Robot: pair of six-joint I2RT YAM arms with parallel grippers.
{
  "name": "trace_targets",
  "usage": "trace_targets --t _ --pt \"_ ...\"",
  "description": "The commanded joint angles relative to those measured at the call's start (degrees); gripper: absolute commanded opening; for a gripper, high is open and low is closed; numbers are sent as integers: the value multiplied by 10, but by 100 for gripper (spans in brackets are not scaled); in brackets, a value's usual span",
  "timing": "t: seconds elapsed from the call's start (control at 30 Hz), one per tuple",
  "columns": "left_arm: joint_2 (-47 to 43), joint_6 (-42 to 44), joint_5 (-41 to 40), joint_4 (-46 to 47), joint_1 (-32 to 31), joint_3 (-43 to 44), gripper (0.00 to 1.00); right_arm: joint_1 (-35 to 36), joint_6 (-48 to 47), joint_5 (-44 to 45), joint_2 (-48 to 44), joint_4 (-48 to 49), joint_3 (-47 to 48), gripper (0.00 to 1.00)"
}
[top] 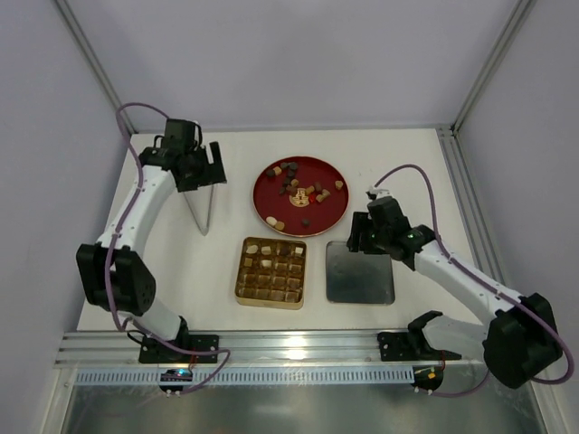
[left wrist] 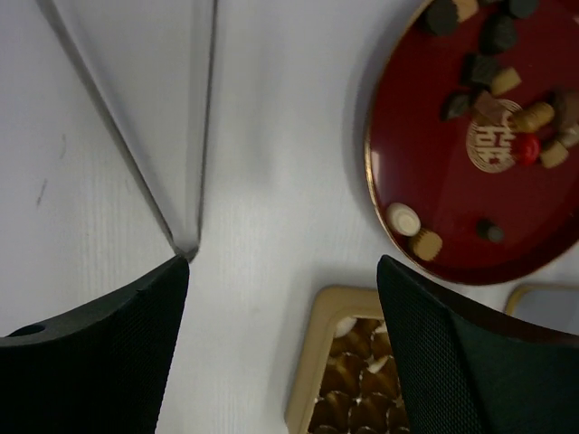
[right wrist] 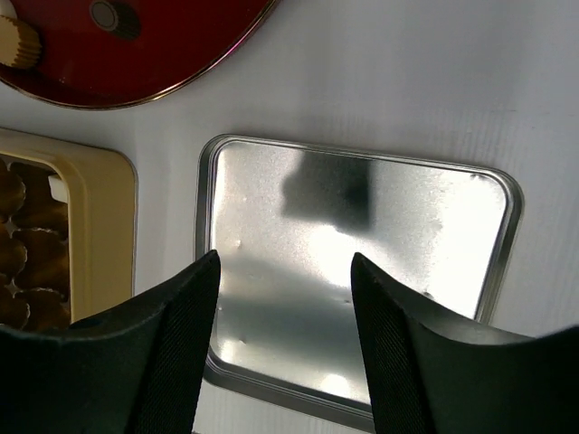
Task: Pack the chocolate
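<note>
The chocolate lies as several brown, tan and cream pieces on a round red plate at the back middle. It also shows in the left wrist view, and one tan piece shows in the right wrist view. A gold gridded box sits in front of the plate, with pieces in its cells and a few cream ones in the far row. My left gripper is open and empty, above the table left of the plate. My right gripper is open and empty, over a metal lid.
The square silver lid lies flat to the right of the box rim. A grey tapered wedge lies on the table below my left gripper. Frame posts stand at the back corners. A metal rail runs along the near edge.
</note>
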Motion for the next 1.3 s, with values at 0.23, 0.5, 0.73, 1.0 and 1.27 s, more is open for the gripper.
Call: trace_targets --t 0.23,0.5,0.73,1.0,1.27 --pt "-218 -64 110 0 -104 -118 80 99 83 49 238 18 139 44" --pt "-307 -111 143 4 -166 -160 79 131 129 111 334 -11 195 31" --pt "-339 -158 139 37 -232 -208 78 133 130 116 372 -13 200 24" --pt "-319 -210 72 95 -365 -228 75 133 130 112 379 4 189 11" --pt "-269 -248 26 157 -452 -241 69 125 130 95 349 6 181 4"
